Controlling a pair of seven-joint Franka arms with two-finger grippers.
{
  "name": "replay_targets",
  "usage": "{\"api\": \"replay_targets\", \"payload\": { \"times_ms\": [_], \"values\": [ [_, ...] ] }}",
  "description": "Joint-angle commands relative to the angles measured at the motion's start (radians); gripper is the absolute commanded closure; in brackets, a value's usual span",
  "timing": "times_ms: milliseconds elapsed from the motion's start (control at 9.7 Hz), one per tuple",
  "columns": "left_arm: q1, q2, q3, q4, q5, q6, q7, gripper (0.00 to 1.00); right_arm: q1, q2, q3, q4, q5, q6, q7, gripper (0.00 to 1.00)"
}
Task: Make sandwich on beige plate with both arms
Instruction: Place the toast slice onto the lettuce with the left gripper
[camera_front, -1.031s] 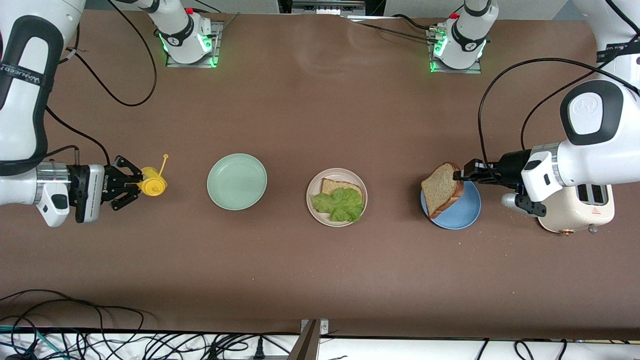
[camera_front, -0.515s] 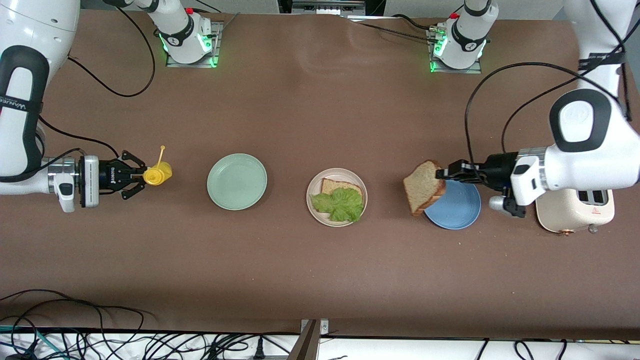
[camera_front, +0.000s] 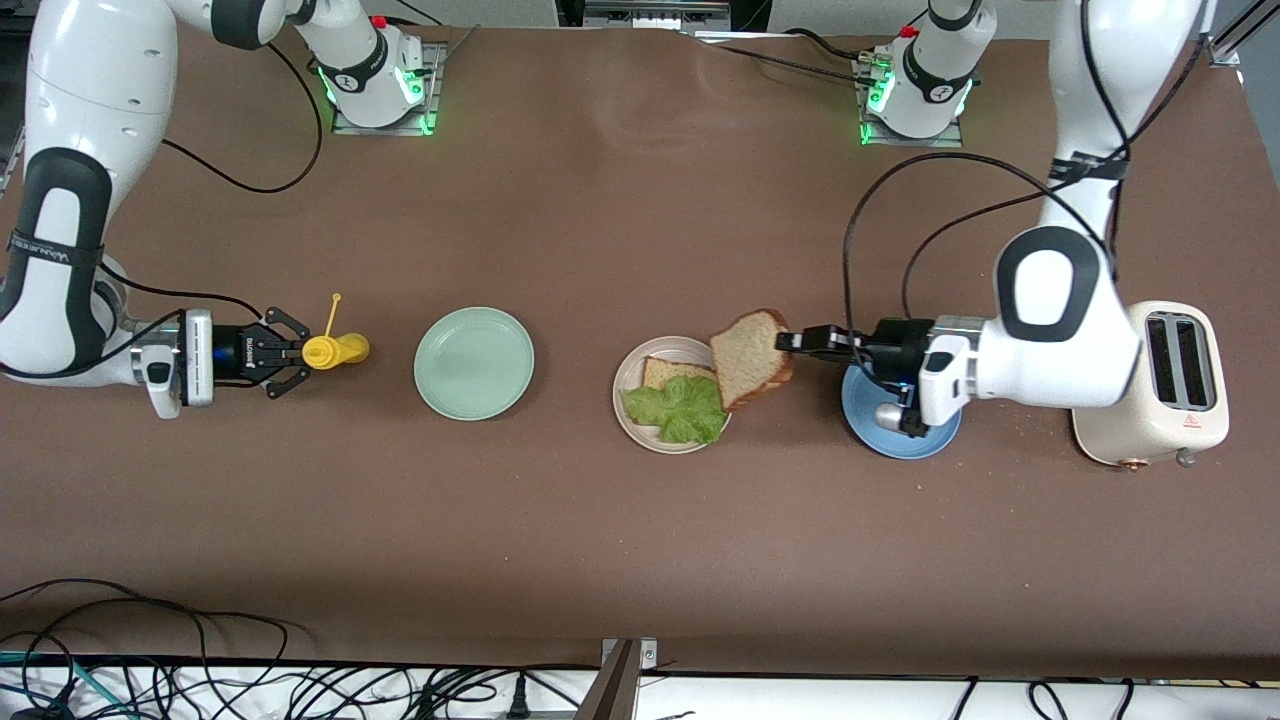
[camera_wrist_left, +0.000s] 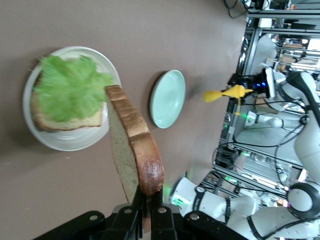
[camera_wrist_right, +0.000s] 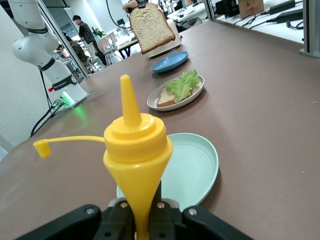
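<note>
The beige plate (camera_front: 626, 393) in the middle of the table carries one bread slice (camera_front: 664, 371) with a ruffled lettuce leaf (camera_front: 682, 408) on top. My left gripper (camera_front: 797, 342) is shut on the crust of a second bread slice (camera_front: 752, 356), which hangs tilted over the plate's edge toward the left arm's end. In the left wrist view the held slice (camera_wrist_left: 132, 145) stands on edge above the lettuce (camera_wrist_left: 72, 87) and the plate (camera_wrist_left: 65, 144). My right gripper (camera_front: 290, 353) is shut on a yellow squeeze bottle (camera_front: 338, 350), cap open, beside the mint-green plate (camera_front: 473, 362).
A blue plate (camera_front: 905, 436) lies under the left arm's wrist. A cream toaster (camera_front: 1160, 400) stands at the left arm's end of the table. Cables trail from both arms, and the arm bases (camera_front: 375, 75) stand along the table edge farthest from the front camera.
My left gripper has carried the bread slice from over the blue plate to over the beige plate's edge. The right gripper has shifted the yellow bottle slightly toward the mint-green plate.
</note>
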Motion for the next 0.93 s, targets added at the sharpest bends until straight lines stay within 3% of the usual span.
{"api": "replay_targets", "payload": {
  "times_ms": [0,309,619,722,825],
  "values": [
    [-0.055,0.011,0.014,-0.001,-0.103,0.063,-0.002,1.0,-0.024,0.041,0.027,-0.005,0.09,-0.051,-0.085,0.9],
    [-0.117,0.038,0.013,-0.014,-0.151,0.216,-0.014,1.0,-0.109,0.108,0.134,-0.004,0.136,-0.058,-0.203,0.9],
    [-0.152,0.058,0.013,-0.028,-0.192,0.287,-0.002,1.0,-0.117,0.132,0.142,0.007,0.142,-0.061,-0.251,0.89],
    [-0.157,0.052,0.013,-0.043,-0.194,0.301,-0.002,1.0,-0.124,0.129,0.142,0.007,0.135,-0.064,-0.253,0.69],
    [-0.161,0.051,0.013,-0.051,-0.195,0.313,-0.001,1.0,-0.132,0.127,0.142,0.007,0.133,-0.066,-0.269,0.78]
  ]
}}
